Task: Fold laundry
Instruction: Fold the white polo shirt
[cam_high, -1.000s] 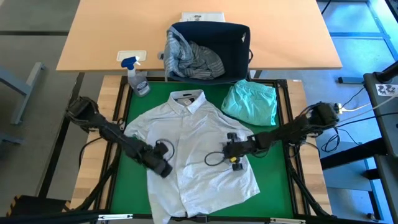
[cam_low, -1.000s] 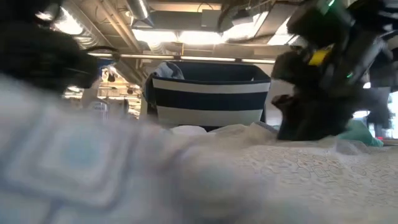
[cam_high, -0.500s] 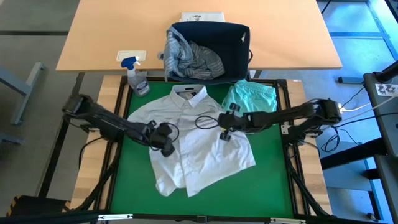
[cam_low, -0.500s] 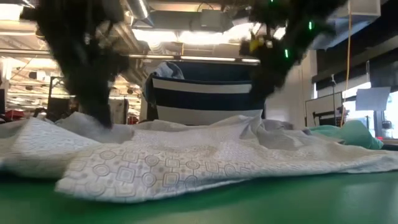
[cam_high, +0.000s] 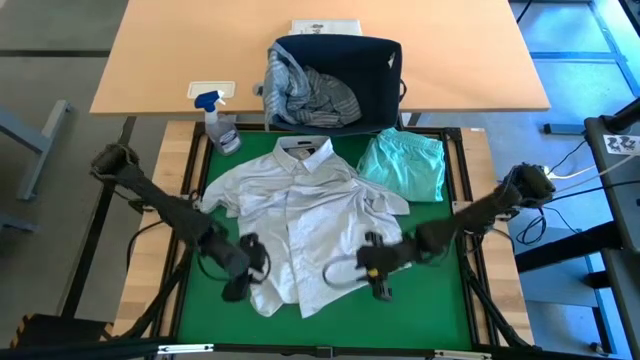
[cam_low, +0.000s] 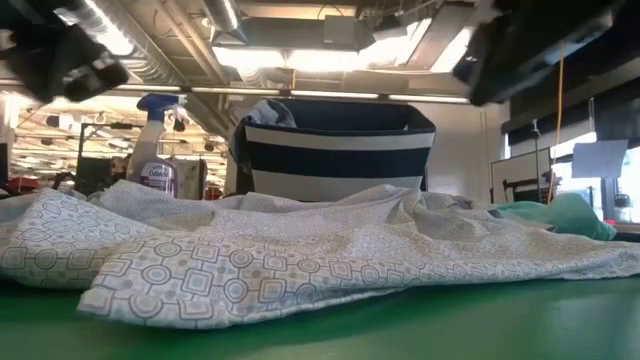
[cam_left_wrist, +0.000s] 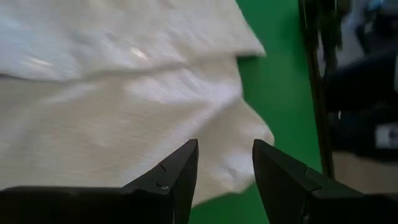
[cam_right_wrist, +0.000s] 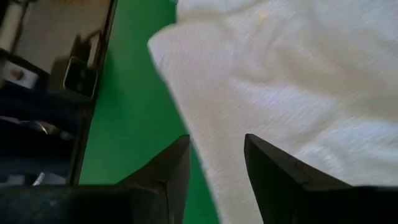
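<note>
A pale button-up shirt (cam_high: 305, 225) with a small geometric print lies rumpled on the green mat (cam_high: 440, 300). Its collar is toward the far edge and its sides are bunched inward. My left gripper (cam_high: 238, 282) hangs open above the shirt's near left corner (cam_left_wrist: 249, 134), nothing between its fingers. My right gripper (cam_high: 380, 283) hangs open above the shirt's near right edge (cam_right_wrist: 186, 74), also with nothing between its fingers. A folded mint-teal garment (cam_high: 405, 165) lies on the mat at the far right. A grey-blue striped garment (cam_high: 310, 95) sits in the dark basket (cam_high: 385, 70).
A spray bottle (cam_high: 218, 122) stands at the mat's far left corner. The basket stands on the wooden table behind the mat, with a white sheet (cam_high: 325, 27) behind it. Bare green mat shows along the near edge and beside the shirt.
Both grippers first went toward the far edge, drawing the flat-spread shirt's sides and hem inward and farther back. They then came back toward the near edge and rose clear of it. The shirt now lies narrower and wrinkled, with its hem farther from the near edge.
</note>
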